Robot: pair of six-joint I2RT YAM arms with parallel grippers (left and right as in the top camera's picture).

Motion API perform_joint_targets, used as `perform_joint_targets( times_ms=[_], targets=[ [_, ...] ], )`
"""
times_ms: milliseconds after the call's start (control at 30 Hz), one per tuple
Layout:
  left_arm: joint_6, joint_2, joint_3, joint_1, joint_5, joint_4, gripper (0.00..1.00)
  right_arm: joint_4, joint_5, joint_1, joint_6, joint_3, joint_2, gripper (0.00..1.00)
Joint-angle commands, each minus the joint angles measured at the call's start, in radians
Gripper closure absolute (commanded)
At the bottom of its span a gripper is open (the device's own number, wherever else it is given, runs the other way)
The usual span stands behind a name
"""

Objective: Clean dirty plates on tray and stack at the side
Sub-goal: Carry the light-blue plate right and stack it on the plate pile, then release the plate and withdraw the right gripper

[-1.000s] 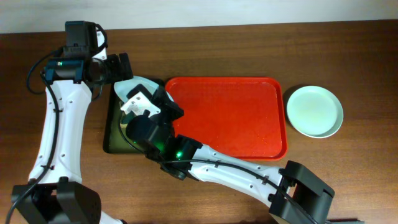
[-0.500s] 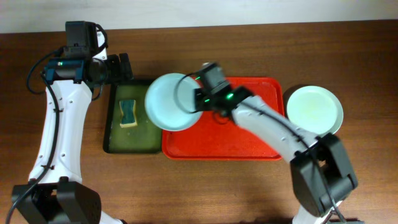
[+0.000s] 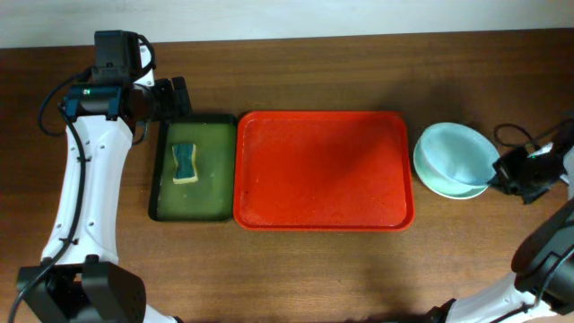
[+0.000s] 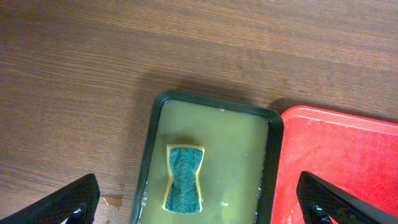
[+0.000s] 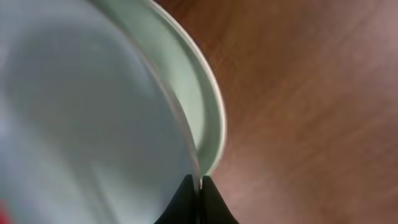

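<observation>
The red tray [image 3: 323, 170] lies mid-table with no plates on it. To its right, a pale blue plate [image 3: 453, 152] sits tilted over a mint plate [image 3: 441, 189] on the table. My right gripper [image 3: 499, 173] is shut on the blue plate's right rim. In the right wrist view the fingertips [image 5: 200, 186] pinch the blue plate [image 5: 87, 124], with the mint plate [image 5: 202, 112] just beyond its edge. My left gripper [image 3: 179, 97] hangs open over the back of the green tray, and the left wrist view shows nothing held in the left gripper [image 4: 199, 202].
A dark green tray [image 3: 215, 202] touches the red tray's left side. A blue-and-yellow sponge [image 3: 184, 162] lies in it. The left wrist view shows the sponge [image 4: 184, 177], the green tray's rim [image 4: 273, 162] and the red tray's corner [image 4: 336, 162].
My right arm has carried the blue plate from over the green tray, across the red tray, to the mint plate at the far right. The left arm has not moved.
</observation>
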Motion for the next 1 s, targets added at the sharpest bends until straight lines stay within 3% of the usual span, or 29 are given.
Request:
perform_joint_targets(
  times_ms=[0, 33, 67, 100, 167, 300, 367, 500, 533, 967],
  targets=[
    [0.009, 0.005, 0.001, 0.002, -0.007, -0.001, 0.01, -0.020, 0.084, 0.012, -0.040, 0.002, -0.021, 0.96],
    [0.009, 0.005, 0.001, 0.002, -0.007, -0.001, 0.01, -0.019, 0.088, 0.023, -0.040, 0.002, -0.021, 0.92],
    [0.009, 0.005, 0.001, 0.002, -0.007, -0.001, 0.01, -0.019, 0.099, 0.033, -0.040, 0.002, -0.021, 0.73],
    [0.009, 0.005, 0.001, 0.002, -0.007, -0.001, 0.01, -0.018, 0.111, 0.042, -0.040, 0.002, -0.021, 0.25],
    [0.009, 0.005, 0.001, 0.002, -0.007, -0.001, 0.01, -0.019, 0.123, 0.063, -0.063, 0.002, -0.021, 0.05],
    [0.009, 0.005, 0.001, 0.002, -0.007, -0.001, 0.01, -0.021, 0.128, 0.213, -0.286, 0.002, -0.021, 0.02],
    [0.009, 0.005, 0.001, 0.002, -0.007, -0.001, 0.01, 0.003, 0.129, 0.393, -0.429, 0.002, -0.021, 0.03],
    [0.009, 0.005, 0.001, 0.002, -0.007, -0.001, 0.01, 0.039, 0.327, 0.642, -0.484, 0.002, -0.021, 0.05],
    [0.009, 0.005, 0.001, 0.002, -0.007, -0.001, 0.01, 0.045, 0.334, 0.677, -0.485, 0.002, -0.021, 0.01],
    [0.009, 0.005, 0.001, 0.003, -0.007, -0.001, 0.01, 0.046, 0.331, 0.706, -0.485, 0.002, -0.038, 0.01]
  ],
)
